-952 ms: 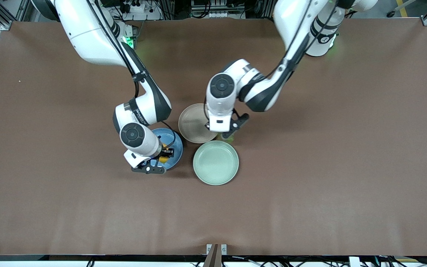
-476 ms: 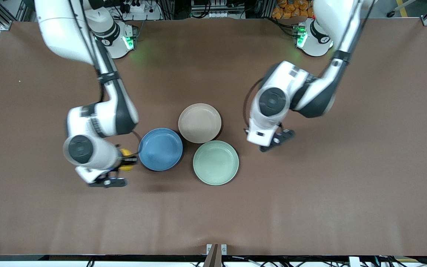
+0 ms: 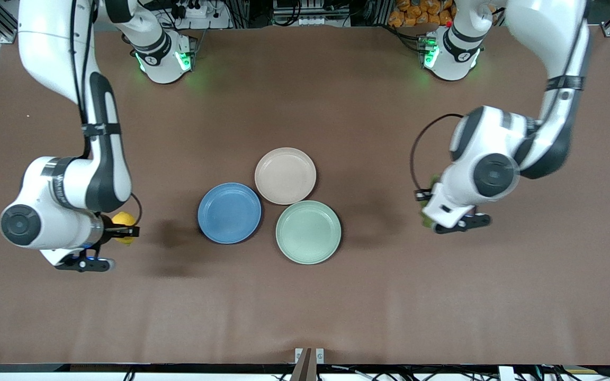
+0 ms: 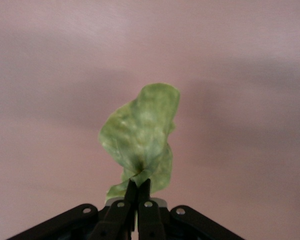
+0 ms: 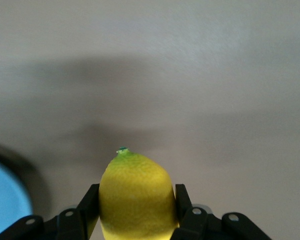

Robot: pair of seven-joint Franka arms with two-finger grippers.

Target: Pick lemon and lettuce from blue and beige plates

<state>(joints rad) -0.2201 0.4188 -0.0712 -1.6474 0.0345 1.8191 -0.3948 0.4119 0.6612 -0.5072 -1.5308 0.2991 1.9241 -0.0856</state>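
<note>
My right gripper (image 3: 123, 230) is shut on the yellow lemon (image 3: 123, 218) and holds it over bare table toward the right arm's end, away from the blue plate (image 3: 229, 212). The lemon fills the right wrist view (image 5: 135, 195) between the fingers. My left gripper (image 3: 428, 209) is shut on the green lettuce (image 3: 432, 185) over bare table toward the left arm's end; the leaf hangs from the fingertips in the left wrist view (image 4: 141, 135). The blue plate and the beige plate (image 3: 285, 175) stand empty at mid-table.
An empty pale mint-green plate (image 3: 308, 232) touches the beige plate, nearer to the front camera. The blue plate's rim shows at the edge of the right wrist view (image 5: 5, 197). Brown table surface (image 3: 305, 307) spreads around.
Both arms have swung outward from the plates: the right gripper carried the lemon off the blue plate toward its table end, the left gripper carried the lettuce away from the beige plate toward its end.
</note>
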